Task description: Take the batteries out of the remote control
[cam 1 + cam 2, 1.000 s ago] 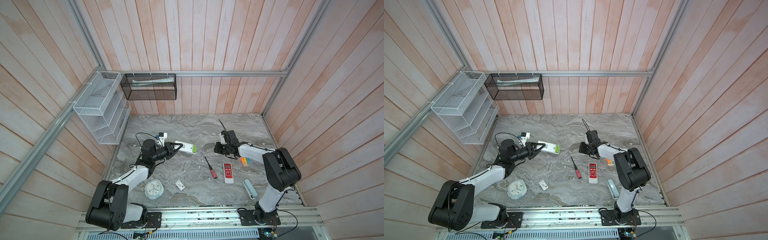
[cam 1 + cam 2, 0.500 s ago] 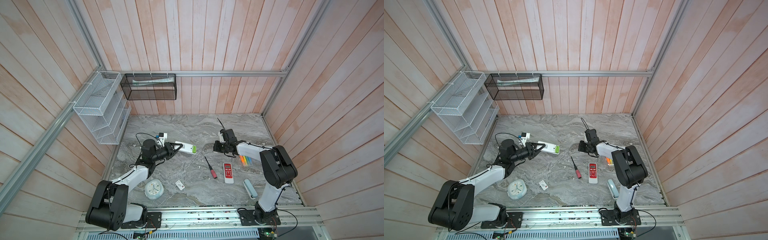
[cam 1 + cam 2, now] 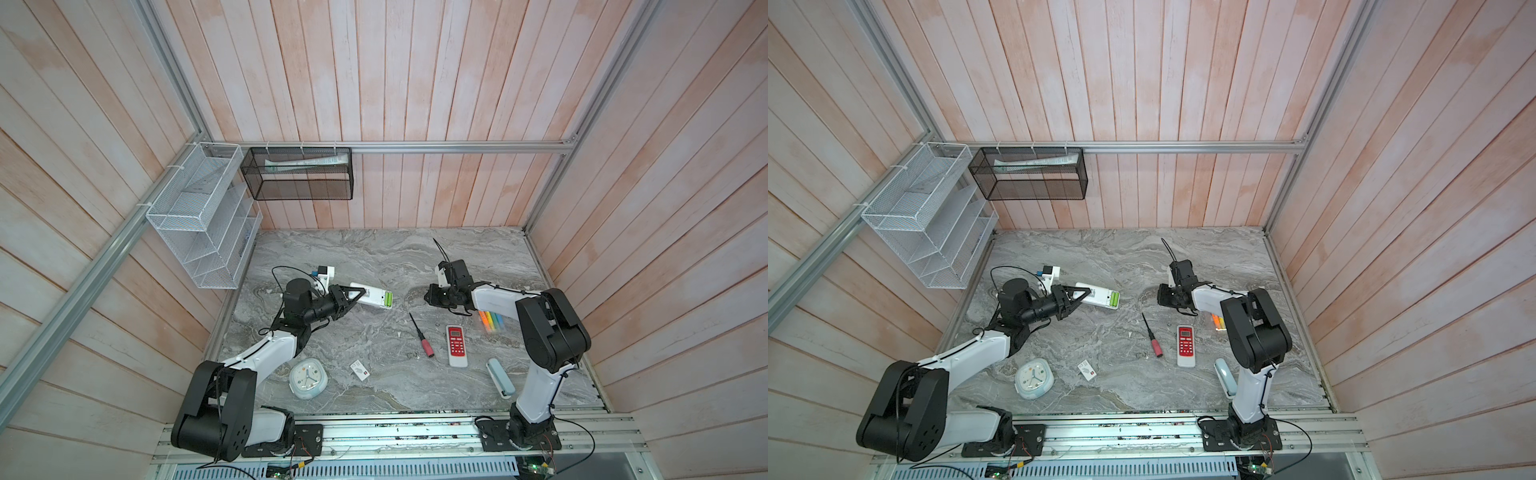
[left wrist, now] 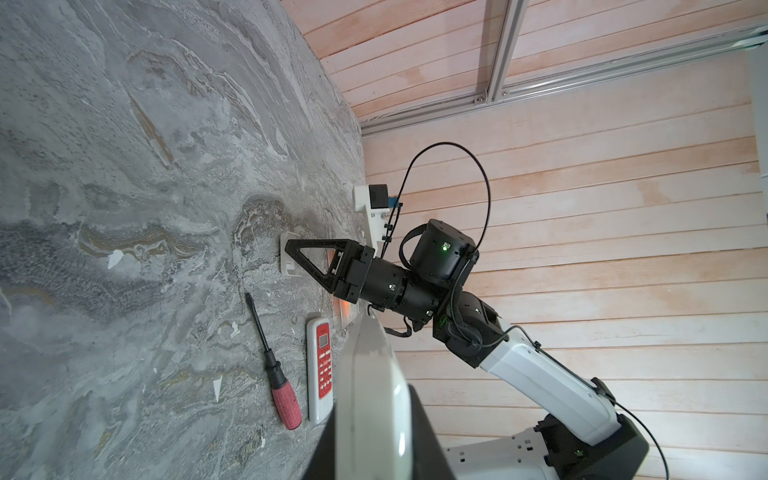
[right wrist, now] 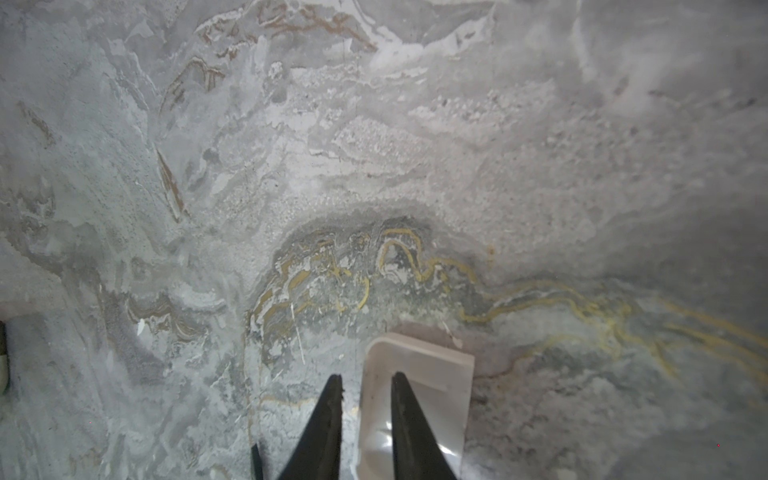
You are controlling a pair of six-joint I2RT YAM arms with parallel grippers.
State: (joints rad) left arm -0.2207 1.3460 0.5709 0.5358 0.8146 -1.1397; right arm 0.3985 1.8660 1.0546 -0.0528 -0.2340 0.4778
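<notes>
Wall basket [image 3: 297, 178] holding a white tube [image 3: 305, 163]; open bay of the white remote [image 3: 374, 296], at the left of the table [image 3: 374, 257], holding two green batteries [image 3: 388, 299] side by side. Screwdriver [image 3: 422, 338] and red remote [image 3: 456, 345] lie between the arms, clear of both. Left gripper [image 3: 358, 294] clamped on the white remote's end; right gripper [image 5: 365, 380] narrowly parted, straddling one edge of the cover [image 5: 432, 365] lying flat on the table.

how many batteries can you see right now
2: the batteries lie side by side in the open end of the white remote, which the left gripper holds. More may be hidden, for instance inside the red remote.
</notes>
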